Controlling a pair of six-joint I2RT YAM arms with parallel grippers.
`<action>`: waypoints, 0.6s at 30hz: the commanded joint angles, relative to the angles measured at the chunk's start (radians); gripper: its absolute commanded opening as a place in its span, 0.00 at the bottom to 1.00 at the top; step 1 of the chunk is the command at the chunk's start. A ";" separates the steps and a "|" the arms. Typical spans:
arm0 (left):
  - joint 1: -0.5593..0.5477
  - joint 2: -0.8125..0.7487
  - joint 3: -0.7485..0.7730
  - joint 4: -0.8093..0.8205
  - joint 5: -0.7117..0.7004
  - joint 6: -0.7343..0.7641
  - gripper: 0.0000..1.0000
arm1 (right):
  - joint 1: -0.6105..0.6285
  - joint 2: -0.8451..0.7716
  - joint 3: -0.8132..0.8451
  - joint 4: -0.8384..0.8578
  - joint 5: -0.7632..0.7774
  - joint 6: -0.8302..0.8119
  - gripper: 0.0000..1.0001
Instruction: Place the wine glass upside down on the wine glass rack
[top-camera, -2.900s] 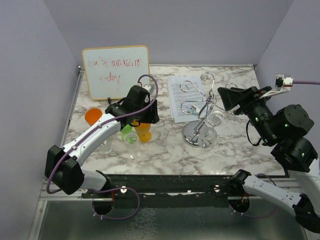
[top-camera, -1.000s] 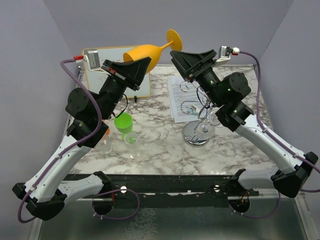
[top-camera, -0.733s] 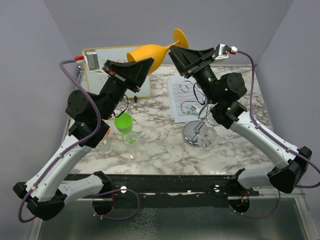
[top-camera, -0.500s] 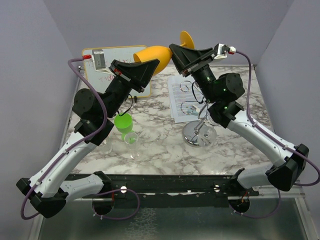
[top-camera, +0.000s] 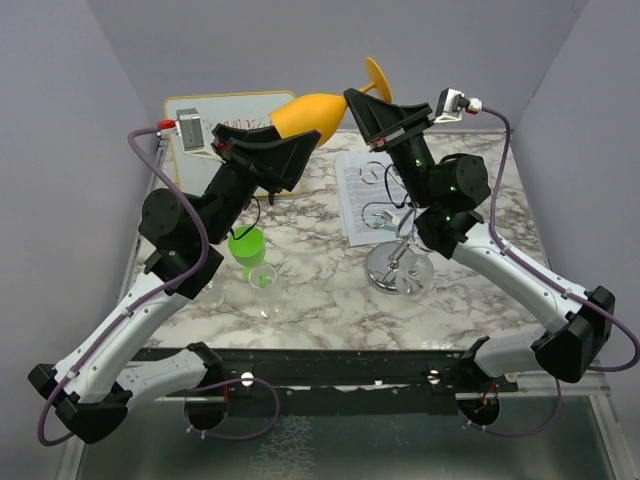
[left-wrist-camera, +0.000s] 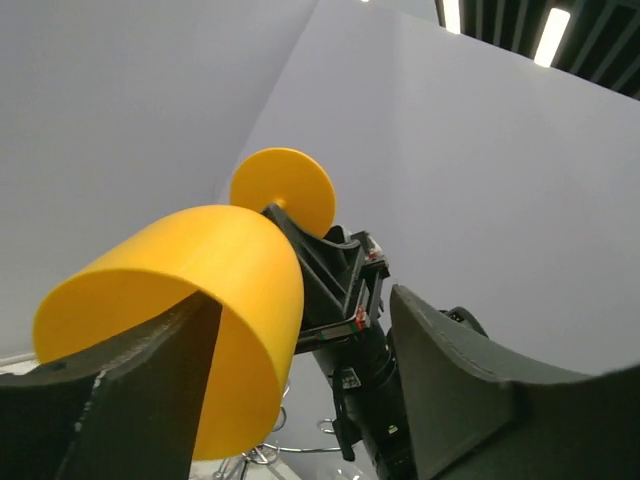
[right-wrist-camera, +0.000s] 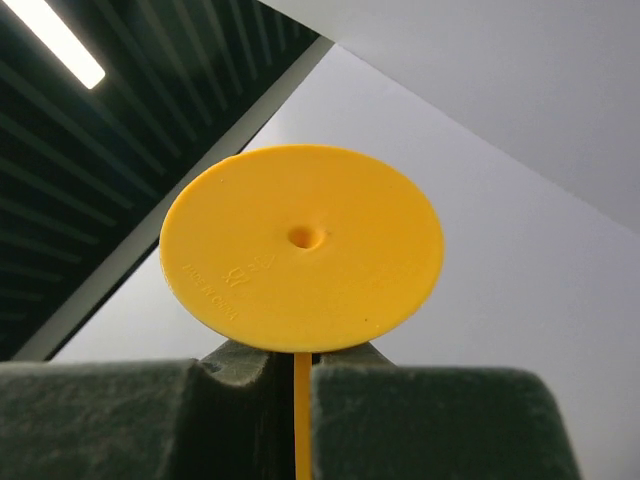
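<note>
Wine glass: embossed lettering on underside of foot, left of centre dimple, too faint to read. Printed sheet: text lines too small to read.

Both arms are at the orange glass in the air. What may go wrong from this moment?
1. The right gripper pinches only the thin stem of the orange wine glass, close under its foot; the bowl sticks out sideways and might swing or slip.
2. Only the bowl's wall lies between the fingers of the left gripper, one of them inside the bowl, seemingly touching only one; a careless withdrawal could knock it.
</note>
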 joint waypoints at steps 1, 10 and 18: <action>-0.006 -0.075 0.020 -0.166 -0.152 0.037 0.77 | 0.007 -0.036 -0.014 0.103 -0.054 -0.181 0.01; -0.007 -0.163 0.158 -0.623 -0.364 0.071 0.96 | 0.006 -0.074 0.003 -0.043 -0.266 -0.526 0.01; -0.007 -0.127 0.298 -0.653 -0.091 -0.028 0.96 | 0.006 -0.085 0.062 -0.228 -0.383 -0.858 0.01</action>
